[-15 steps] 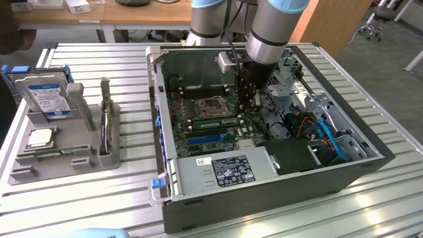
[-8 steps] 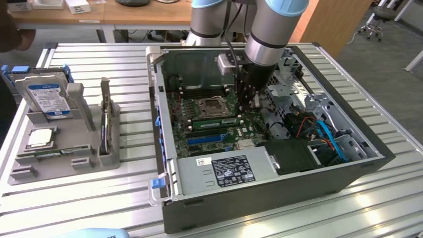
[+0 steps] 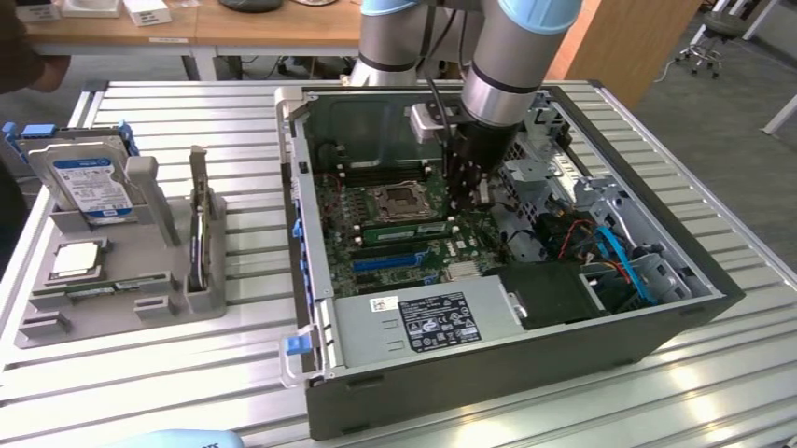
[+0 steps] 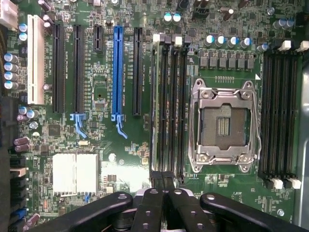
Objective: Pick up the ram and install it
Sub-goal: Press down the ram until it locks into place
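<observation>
Claw (image 4: pixel 164 203) fingers are shut tight together, and I cannot see anything held between them. The claw hangs low inside the open computer case (image 3: pixel 697 308), just over one end of the row of long memory slots (image 4: pixel 169 101) beside the empty chip socket (image 4: pixel 223 124).

In the exterior view, the ram (image 3: pixel 409 227) shows as a thin green stick lying along those slots, just beside the socket. So the pick-up looks done, and the step in hand is most likely seating the stick. The shut claw seems to be there to push, not to grab. A push like that calls for going straight down on the stick's top edge, evenly, so it does not tip in the slot.

Some things are hard to tell. From the wrist view the stick is seen edge-on and blends into the dark slots, so I cannot say which slot it sits in or whether it is fully down. The fingertips hide the near ends of the slots. The arm (image 3: pixel 510 65) covers part of the board. Over in the grey tray (image 3: pixel 37 331), near the hard drive (image 3: pixel 85 182), lies another green strip (image 3: pixel 106 287); it may be a second stick.
</observation>
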Controlling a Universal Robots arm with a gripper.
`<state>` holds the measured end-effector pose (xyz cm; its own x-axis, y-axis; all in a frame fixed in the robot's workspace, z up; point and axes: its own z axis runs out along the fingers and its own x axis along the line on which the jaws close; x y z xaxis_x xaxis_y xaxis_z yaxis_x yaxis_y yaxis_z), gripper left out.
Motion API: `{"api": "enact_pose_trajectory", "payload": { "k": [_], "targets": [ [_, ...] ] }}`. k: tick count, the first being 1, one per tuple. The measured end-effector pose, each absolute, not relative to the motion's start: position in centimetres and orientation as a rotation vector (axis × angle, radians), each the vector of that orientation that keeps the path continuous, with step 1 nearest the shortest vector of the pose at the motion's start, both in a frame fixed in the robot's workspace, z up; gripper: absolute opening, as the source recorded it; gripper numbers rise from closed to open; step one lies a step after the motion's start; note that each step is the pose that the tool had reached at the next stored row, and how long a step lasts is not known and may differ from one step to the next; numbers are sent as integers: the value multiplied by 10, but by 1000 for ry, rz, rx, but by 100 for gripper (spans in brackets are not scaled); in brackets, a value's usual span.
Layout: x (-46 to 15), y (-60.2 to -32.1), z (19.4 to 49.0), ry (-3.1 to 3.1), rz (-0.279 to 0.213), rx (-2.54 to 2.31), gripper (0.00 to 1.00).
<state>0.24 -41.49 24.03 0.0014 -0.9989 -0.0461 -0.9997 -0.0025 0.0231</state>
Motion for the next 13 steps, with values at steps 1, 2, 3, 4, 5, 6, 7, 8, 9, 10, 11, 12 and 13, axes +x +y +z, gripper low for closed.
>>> {"api": "enact_pose_trajectory", "payload": {
  "k": [1, 2, 3, 4, 5, 6, 7, 8, 9, 10, 11, 12, 13],
  "targets": [
    [4, -415, 240, 2207, 77, -2211, 10],
    [5, -415, 240, 2207, 77, -2212, 10],
    [6, -415, 240, 2207, 77, -2212, 10],
    [7, -415, 240, 2207, 77, -2212, 10],
    [7, -415, 240, 2207, 77, -2211, 10],
    [7, -415, 240, 2207, 77, -2211, 10],
    [7, -415, 240, 2207, 77, -2211, 10],
    [7, -415, 240, 2207, 77, -2211, 10],
    [7, -415, 239, 2207, 77, -2211, 10],
    [7, -415, 238, 2207, 77, -2211, 10],
    [7, -415, 238, 2207, 76, -2212, 10],
    [7, -415, 237, 2207, 77, -2211, 10],
    [7, -415, 236, 2207, 77, -2211, 10]
  ]
}}
